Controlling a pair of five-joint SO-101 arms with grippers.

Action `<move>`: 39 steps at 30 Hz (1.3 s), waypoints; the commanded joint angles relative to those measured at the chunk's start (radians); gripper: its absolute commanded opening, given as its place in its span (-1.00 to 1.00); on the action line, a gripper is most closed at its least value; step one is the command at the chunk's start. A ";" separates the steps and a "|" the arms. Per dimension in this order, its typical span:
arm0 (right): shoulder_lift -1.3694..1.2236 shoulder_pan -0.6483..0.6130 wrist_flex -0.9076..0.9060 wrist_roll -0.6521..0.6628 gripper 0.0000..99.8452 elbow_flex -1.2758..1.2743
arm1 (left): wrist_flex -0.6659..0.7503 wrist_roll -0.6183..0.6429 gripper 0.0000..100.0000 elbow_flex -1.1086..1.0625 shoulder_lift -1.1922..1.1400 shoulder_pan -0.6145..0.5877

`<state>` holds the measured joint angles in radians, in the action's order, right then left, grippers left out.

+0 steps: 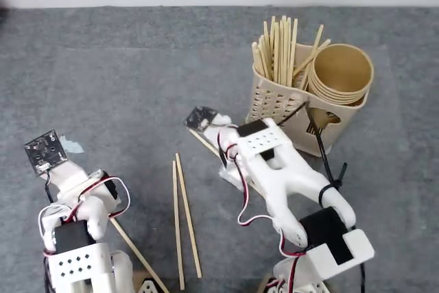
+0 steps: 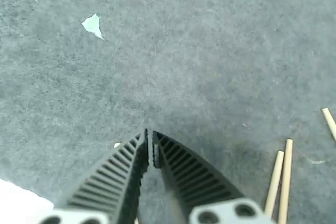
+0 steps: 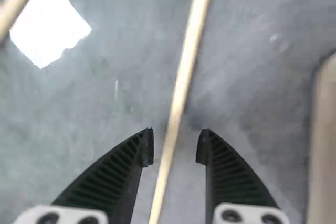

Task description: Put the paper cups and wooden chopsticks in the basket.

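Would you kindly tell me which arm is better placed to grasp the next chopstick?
Probably right: the right gripper has open jaws straddling a chopstick near the basket; the left gripper is shut over bare mat.

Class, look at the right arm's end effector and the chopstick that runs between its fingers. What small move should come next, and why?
Probably close the right end effector on the chopstick. It stands open astride the stick, which runs straight through the gap, so a grip looks ready. Only after that does a lift toward the basket make sense.
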<state>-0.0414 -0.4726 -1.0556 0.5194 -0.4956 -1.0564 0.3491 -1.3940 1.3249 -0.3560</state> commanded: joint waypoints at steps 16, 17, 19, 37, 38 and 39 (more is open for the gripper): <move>-0.364 -0.064 -0.012 -0.074 -1.00 0.387 | 0.020 -0.009 -0.98 0.005 0.014 0.000; -0.361 -0.064 -0.019 -0.074 -0.96 0.387 | 0.020 -0.009 -0.98 0.005 0.014 0.000; -0.337 -0.064 -0.056 -0.074 -0.98 0.387 | 0.020 -0.009 -0.98 0.005 0.014 0.000; 0.294 -0.051 -0.529 -0.107 -0.98 0.879 | 0.020 -0.009 -0.98 0.005 0.014 0.000; 0.305 -0.035 -0.535 -0.126 -0.98 0.937 | 0.020 -0.009 -0.98 0.005 0.014 0.000; 0.312 -0.018 -0.529 -0.140 -0.98 0.988 | 0.020 -0.009 -0.98 0.005 0.014 0.000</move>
<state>0.1964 -0.5294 -1.5666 0.4196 0.3084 -1.0564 0.3491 -1.3940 1.3249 -0.3560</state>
